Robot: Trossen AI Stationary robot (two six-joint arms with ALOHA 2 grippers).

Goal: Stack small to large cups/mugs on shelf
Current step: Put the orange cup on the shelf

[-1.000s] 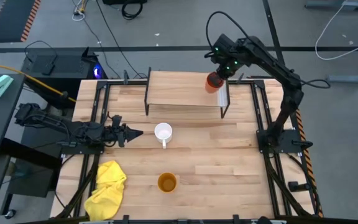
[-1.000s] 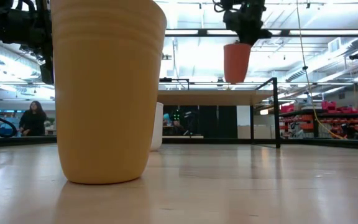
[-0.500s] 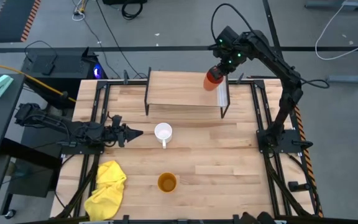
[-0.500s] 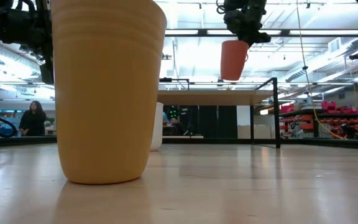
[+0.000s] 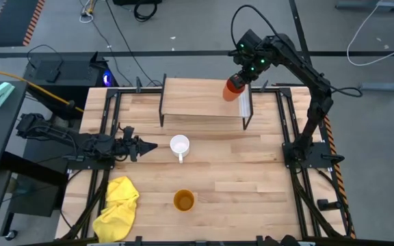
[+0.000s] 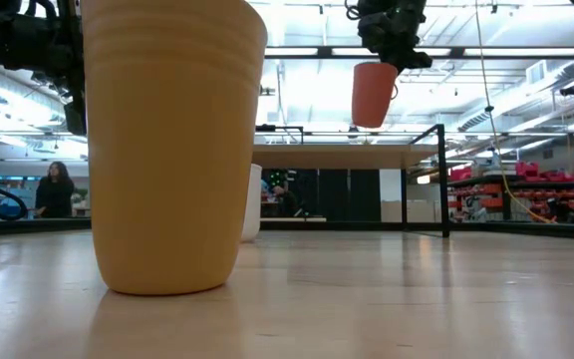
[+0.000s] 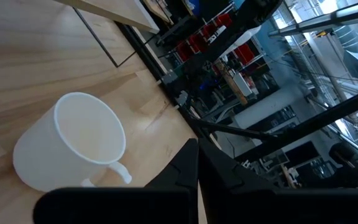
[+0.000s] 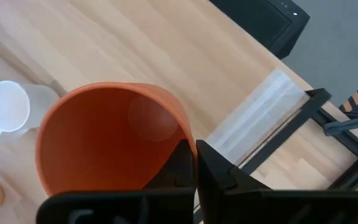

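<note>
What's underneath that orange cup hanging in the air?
The red-orange cup, held by the right end effector, hangs above the shelf, near its pale strip. Beneath the shelf is hidden.

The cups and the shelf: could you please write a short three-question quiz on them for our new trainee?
1. True or false: the red-orange cup already stands on the shelf.
2. What lies closest to the left gripper? A) the yellow cloth B) the white mug C) the yellow-orange cup
3. Fill in: the right gripper is shut on the rim of the ____ cup.

Key
1. False: the low view shows it hanging in the air above the shelf, at the end with the pale strip.
2. B: the mug stands on the table just in front of the shut, empty left gripper.
3. red-orange
</note>
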